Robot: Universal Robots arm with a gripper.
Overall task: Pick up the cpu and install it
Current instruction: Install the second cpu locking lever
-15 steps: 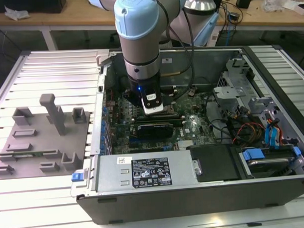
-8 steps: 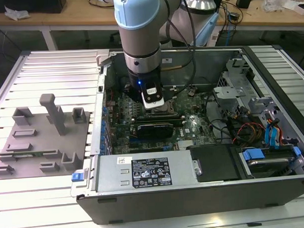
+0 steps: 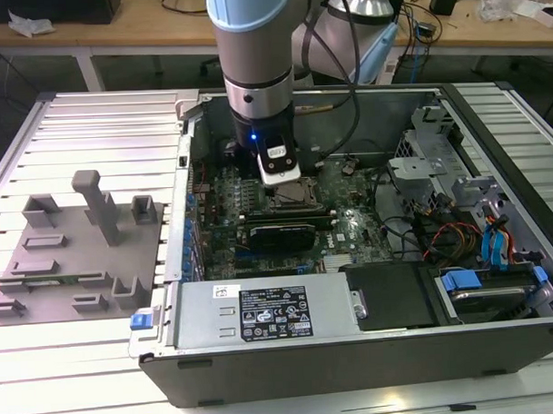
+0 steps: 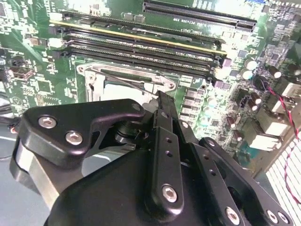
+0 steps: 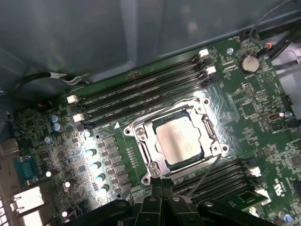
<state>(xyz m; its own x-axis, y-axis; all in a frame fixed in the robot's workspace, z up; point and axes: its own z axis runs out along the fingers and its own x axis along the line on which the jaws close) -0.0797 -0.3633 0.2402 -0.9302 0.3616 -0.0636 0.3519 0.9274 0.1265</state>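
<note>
The cpu (image 5: pixel 180 140), a flat square chip with a silvery top, lies inside the metal-framed socket (image 5: pixel 141 136) on the green motherboard (image 5: pixel 263 117). The socket's frame lies flat around it, with its thin wire lever (image 5: pixel 207 172) lying loose beside it. My gripper (image 5: pixel 161 182) hangs just off one edge of the socket, its two narrow fingers pressed together with nothing between them. In the exterior view the gripper (image 3: pixel 281 178) is low inside the open computer case, right over the socket (image 3: pixel 295 196). The second wrist view has the gripper (image 4: pixel 161 100) in front of the socket frame (image 4: pixel 123 80).
Memory slots (image 5: pixel 141 92) run along both sides of the socket. A grey fixture tray (image 3: pixel 78 241) lies on the slatted table at the exterior view's left. The power supply (image 3: pixel 262 312), drive cage (image 3: pixel 429 156) and cables (image 3: pixel 441 233) crowd the case.
</note>
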